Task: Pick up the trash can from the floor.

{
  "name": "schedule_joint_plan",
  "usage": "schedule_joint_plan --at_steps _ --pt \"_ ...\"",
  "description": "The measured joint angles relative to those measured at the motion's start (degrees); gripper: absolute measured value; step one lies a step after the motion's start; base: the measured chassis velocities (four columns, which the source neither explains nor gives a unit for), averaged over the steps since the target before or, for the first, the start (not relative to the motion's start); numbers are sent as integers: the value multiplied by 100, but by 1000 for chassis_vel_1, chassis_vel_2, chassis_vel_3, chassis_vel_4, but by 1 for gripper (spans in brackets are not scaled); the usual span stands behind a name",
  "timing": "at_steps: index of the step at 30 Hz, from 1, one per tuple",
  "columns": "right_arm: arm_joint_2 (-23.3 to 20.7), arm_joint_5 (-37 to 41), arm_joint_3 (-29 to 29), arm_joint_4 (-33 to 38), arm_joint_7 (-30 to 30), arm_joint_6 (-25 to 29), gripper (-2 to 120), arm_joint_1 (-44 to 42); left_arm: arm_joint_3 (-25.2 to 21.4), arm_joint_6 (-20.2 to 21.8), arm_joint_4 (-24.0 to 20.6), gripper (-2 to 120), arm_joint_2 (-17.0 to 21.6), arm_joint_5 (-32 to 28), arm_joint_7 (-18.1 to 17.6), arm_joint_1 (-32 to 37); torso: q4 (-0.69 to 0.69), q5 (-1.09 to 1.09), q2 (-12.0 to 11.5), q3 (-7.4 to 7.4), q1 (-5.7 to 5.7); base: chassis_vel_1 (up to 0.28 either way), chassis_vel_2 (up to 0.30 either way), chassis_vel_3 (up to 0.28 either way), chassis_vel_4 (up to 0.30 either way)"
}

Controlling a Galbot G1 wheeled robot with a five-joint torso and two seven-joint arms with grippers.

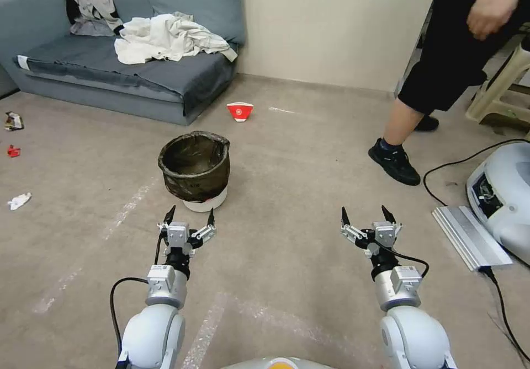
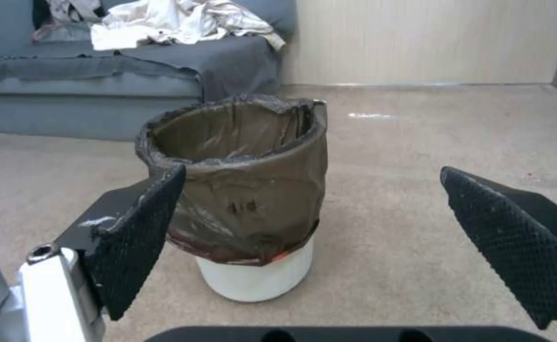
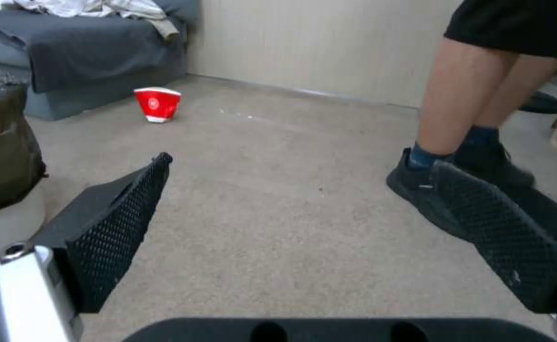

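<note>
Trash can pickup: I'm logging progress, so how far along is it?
Barely begun. Done: the left gripper is lined up, open, just short of the trash can. In hand: nothing; the can stands upright on the floor, untouched. The right gripper hangs open off to the side. Left: close in, grasp, lift.

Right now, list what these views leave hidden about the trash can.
- Inside bottom of the trash can: head view, hidden by its near wall and dark bag.
- Its far side: left wrist view, hidden by its own body.
- Its wall under the bag: covered except the white base.
- Right wrist view: cut off by the edge.
</note>
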Motion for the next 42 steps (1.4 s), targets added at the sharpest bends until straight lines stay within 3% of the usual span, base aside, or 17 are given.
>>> schedule_joint_plan --at_steps 30,32,38,42 --pt "15 0 0 104 0 -50 100 -57 -14 3 -23 100 0 -3 -6 29 0 0 0 0 0 0 0 0 0" --pt "38 5 0 238 1 -99 100 -118 -44 12 -122 100 3 -25 -19 88 -1 -2 0 0 0 0 0 0 0" --pt "241 64 16 1401 60 -581 100 -673 -448 129 -1183 100 47 -298 -224 768 1 -1 0 0 0 0 0 0 0" --pt "325 89 25 1879 88 -774 100 -898 -615 184 -1631 100 65 -415 -308 1059 1 -1 0 0 0 0 0 0 0"
